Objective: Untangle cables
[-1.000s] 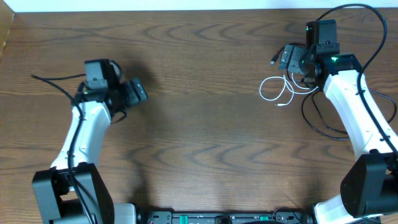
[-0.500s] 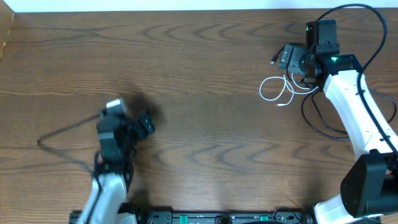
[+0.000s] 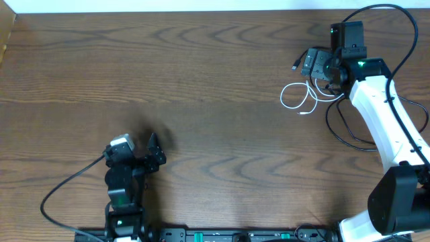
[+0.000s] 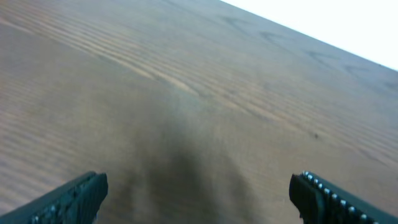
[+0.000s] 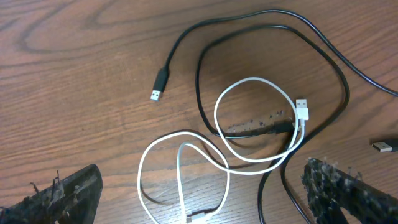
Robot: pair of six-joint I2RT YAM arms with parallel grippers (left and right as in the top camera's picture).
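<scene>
Right gripper (image 5: 199, 177): jaws wide, nothing held, hovering well above the cables. Left gripper (image 4: 199, 186): jaws wide too, empty, only bare wood between the fingers, view blurred.

White cable (image 5: 301, 107): directly ahead of the right gripper and between its spread fingers in the wrist view. Two loose loops, with one flat plug toward the right finger side and the other end low at the frame edge, close to the gripper. Black cable (image 5: 163, 78): USB plug lying free, farther out and toward the left finger. Its cord runs in a big arc around the white loops. The white loop crosses over the black cord near the middle, touching, so they are tangled there. One more small plug (image 5: 382, 146) is just above the right finger; can't tell which cord it belongs to.

Both cables are well apart from the left gripper, across the table.

Writing: plugs too small to read. Green light (image 3: 363, 65) lit on the right arm.

Surface: dark brown wood-grain table (image 3: 215, 101), matte. Pale strip (image 3: 201, 5) along the far edge.
</scene>
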